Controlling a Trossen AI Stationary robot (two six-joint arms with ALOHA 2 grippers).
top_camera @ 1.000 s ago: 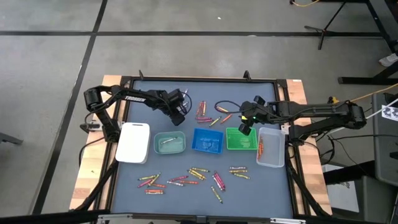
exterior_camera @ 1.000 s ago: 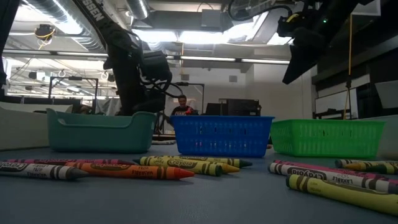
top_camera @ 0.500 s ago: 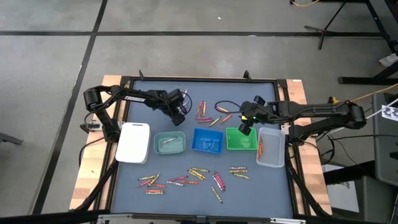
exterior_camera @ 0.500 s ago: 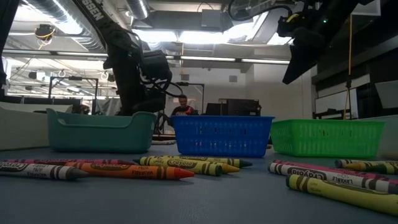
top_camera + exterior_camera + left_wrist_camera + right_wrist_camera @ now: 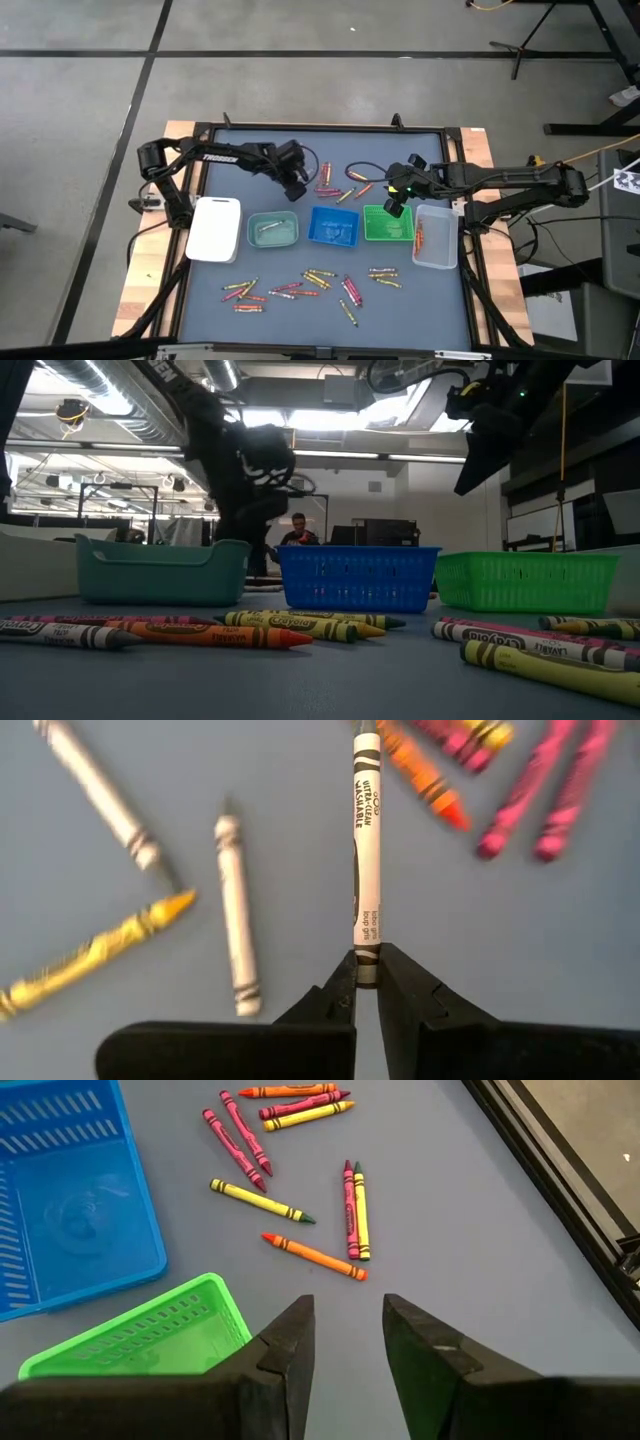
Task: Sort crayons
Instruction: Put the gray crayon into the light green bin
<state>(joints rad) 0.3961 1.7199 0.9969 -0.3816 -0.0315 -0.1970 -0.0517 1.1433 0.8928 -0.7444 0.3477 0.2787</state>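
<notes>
Now left gripper (image 5: pixel 366 982) pinches the grey crayon (image 5: pixel 366 850) by its end, over the far mat near the pink pile (image 5: pixel 325 180) — an end grip, presumably for a clean drop; right gripper (image 5: pixel 347 1330) waits, jaws spread, empty, above the green tray (image 5: pixel 140 1330).

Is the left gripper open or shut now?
Shut: the left gripper pinches the end of a white crayon between its fingers.

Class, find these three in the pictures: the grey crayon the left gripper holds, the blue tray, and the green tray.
grey crayon (image 5: pixel 365 840): left wrist view, middle of its paper wrapper.
blue tray (image 5: pixel 335 238): high view, near rim.
green tray (image 5: pixel 525 582): low view, front wall.
</notes>
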